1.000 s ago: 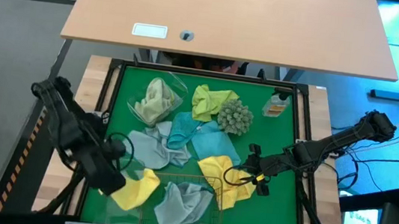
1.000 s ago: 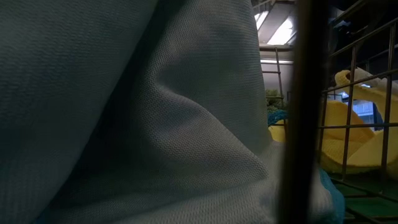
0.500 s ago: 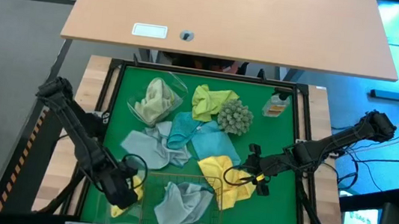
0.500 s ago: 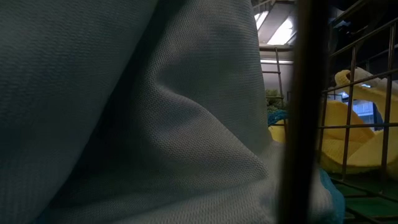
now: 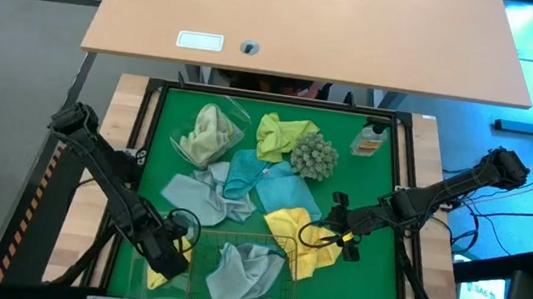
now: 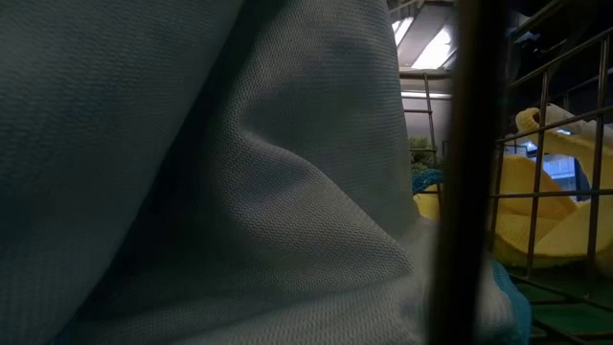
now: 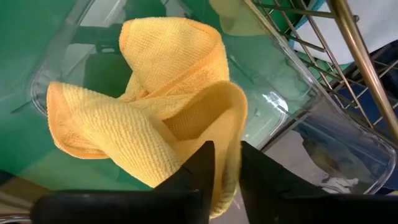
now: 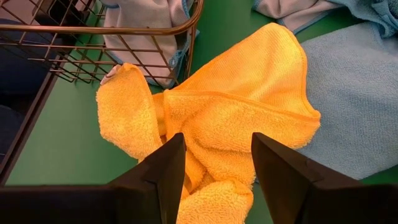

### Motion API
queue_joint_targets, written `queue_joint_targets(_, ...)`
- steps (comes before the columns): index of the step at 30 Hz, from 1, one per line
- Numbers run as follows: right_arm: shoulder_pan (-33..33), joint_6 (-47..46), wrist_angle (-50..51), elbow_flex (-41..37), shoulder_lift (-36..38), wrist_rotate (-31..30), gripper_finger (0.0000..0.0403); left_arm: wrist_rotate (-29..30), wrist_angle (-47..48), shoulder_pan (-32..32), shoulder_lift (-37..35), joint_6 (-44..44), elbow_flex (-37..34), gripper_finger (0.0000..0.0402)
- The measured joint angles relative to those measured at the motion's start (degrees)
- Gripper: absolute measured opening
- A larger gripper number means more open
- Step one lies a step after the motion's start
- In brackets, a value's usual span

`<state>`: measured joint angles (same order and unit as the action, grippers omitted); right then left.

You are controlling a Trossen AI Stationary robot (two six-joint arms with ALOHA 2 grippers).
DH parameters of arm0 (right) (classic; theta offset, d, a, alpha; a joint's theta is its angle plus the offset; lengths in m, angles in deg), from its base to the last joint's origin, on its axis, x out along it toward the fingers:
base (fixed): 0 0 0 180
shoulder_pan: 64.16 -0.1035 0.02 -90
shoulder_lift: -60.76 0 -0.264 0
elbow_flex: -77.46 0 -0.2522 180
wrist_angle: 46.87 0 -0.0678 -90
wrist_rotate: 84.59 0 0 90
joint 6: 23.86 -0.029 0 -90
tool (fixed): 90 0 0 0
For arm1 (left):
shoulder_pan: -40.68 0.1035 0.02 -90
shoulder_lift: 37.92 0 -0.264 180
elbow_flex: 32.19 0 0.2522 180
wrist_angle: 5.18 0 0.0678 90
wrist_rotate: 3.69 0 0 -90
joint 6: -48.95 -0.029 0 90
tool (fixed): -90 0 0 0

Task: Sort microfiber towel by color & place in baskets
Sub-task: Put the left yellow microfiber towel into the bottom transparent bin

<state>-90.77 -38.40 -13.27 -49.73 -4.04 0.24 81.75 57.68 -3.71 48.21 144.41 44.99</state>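
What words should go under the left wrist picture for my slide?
The left gripper lowers a yellow towel into a clear plastic tub beside the gold wire basket.

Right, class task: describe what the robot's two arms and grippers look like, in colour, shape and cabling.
Both arms are black, slim and jointed. The left gripper and right gripper each end in two flat black fingers. Looped black cables run beside both grippers in the high view.

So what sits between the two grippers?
In the high view, the wire basket holding a light blue towel lies between the left gripper and the right gripper.
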Motion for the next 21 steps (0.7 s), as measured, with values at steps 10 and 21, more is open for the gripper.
queue_joint_targets(10, 0.00, -0.06, 0.00, 0.00, 0.00, 0.02, 0.0184, 1.00, 0.03, 0.00, 0.00, -2.38, 0.00, 0.0141)
queue_joint_targets(21, -0.02, -0.17, 0.00, -0.01, 0.00, 1.74, 0.0184, -7.39, -2.30, 0.63, -3.42, -8.59, -0.04, 0.0132)
